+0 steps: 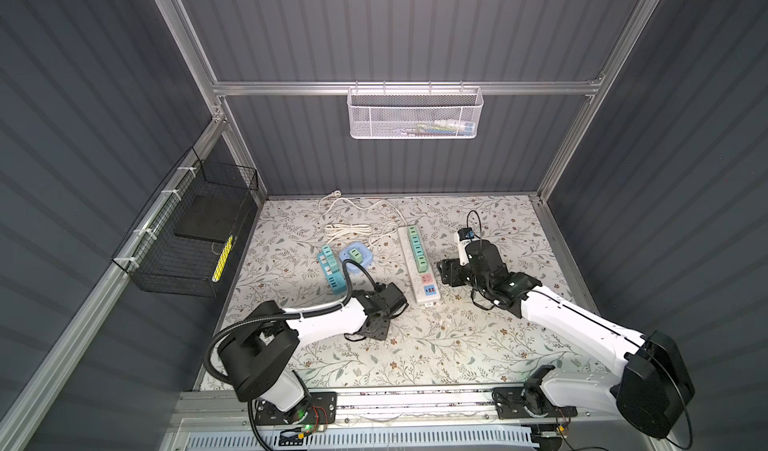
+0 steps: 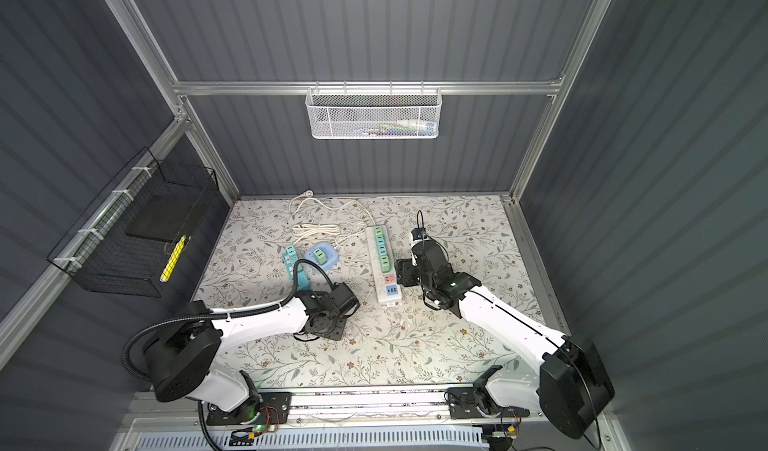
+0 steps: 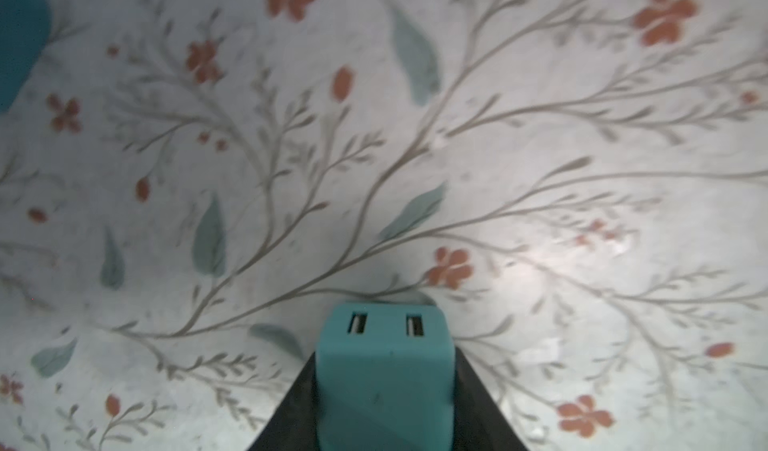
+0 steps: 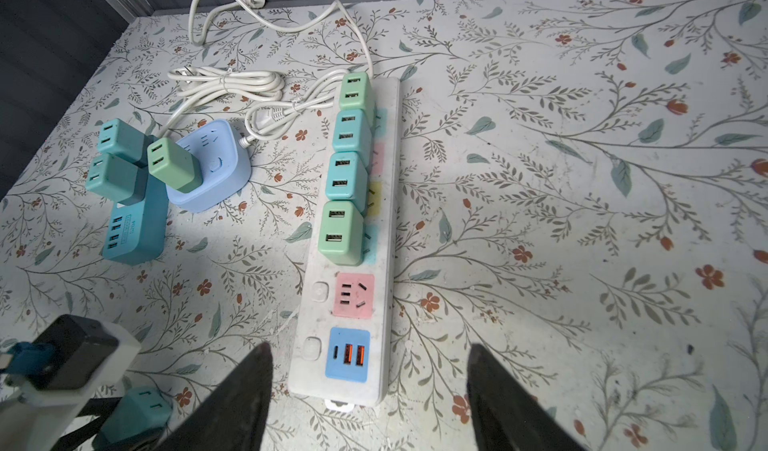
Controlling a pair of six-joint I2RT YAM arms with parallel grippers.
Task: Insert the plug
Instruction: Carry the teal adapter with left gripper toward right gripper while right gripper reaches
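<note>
Left gripper (image 3: 384,390) clamped on teal plug (image 3: 382,345) over floral table (image 3: 540,137), near white power strip (image 4: 390,220); right gripper (image 4: 368,347) fingers apart, empty; 4 seated plugs (image 4: 340,228), pink socket (image 4: 354,295) free, so insertion not yet done.

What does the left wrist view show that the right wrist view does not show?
Only the left wrist view clearly shows the left gripper shut on the teal plug, with its two slots visible. Only the right wrist view shows the white power strip, its free pink socket, the white cables and the open right gripper. Both show the floral table cover; a teal plug at the right wrist view's edge seems to be the same one.
</note>
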